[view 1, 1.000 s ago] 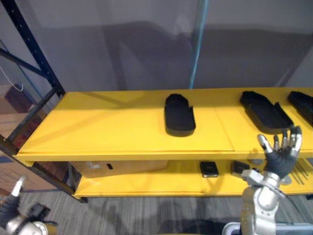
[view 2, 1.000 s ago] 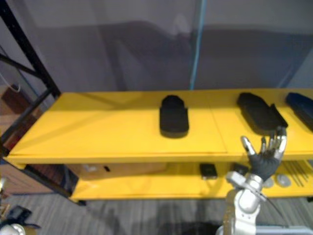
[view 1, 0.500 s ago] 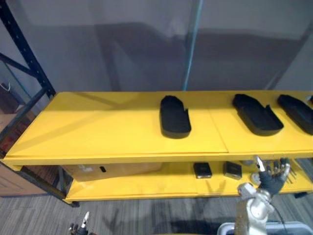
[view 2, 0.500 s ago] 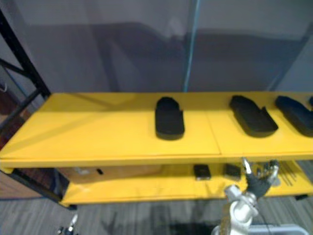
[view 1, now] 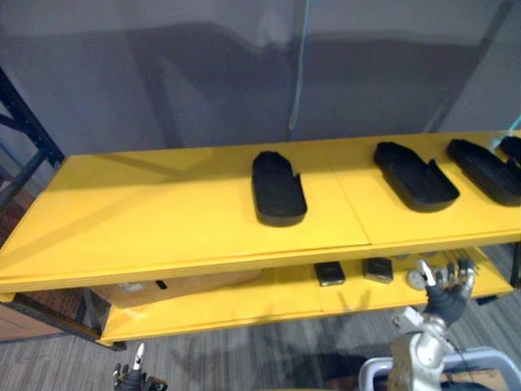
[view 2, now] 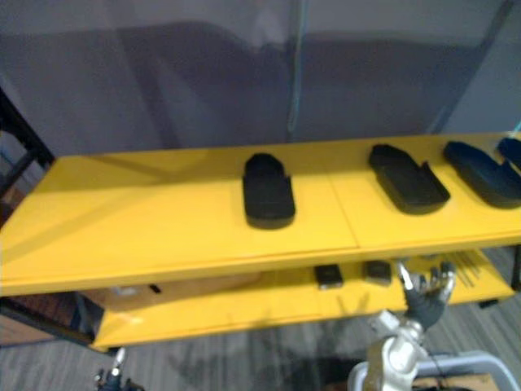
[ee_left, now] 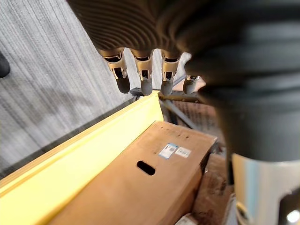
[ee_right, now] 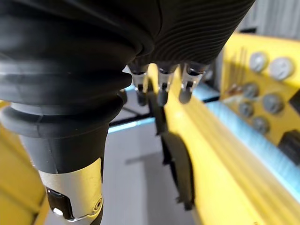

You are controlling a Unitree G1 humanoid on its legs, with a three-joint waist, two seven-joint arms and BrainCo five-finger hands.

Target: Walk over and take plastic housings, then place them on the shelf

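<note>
Several black plastic housings lie on the yellow shelf (view 1: 163, 220): one in the middle (view 1: 278, 187), one to its right (view 1: 415, 175), and more at the right end (view 1: 487, 169). My right hand (view 1: 444, 289) hangs low in front of the lower shelf board, fingers spread, holding nothing. Its wrist view shows straight fingers (ee_right: 161, 82) and a housing (ee_right: 180, 164) seen edge-on along the shelf. My left hand (view 1: 137, 371) shows at the bottom edge, far from the housings. Its fingers (ee_left: 143, 70) are straight and empty above a cardboard box.
A cardboard box (ee_left: 140, 187) stands on the lower shelf board at the left. Two small black boxes (view 1: 329, 273) and round silver parts (view 1: 415, 279) lie further right on it. A black rack upright (view 1: 24, 138) stands at the far left. Grey carpet lies before the shelf.
The camera has shifted, so more housings show at the right. My right hand has dropped from the top board's edge to the lower board. My left hand has sunk to the bottom edge.
</note>
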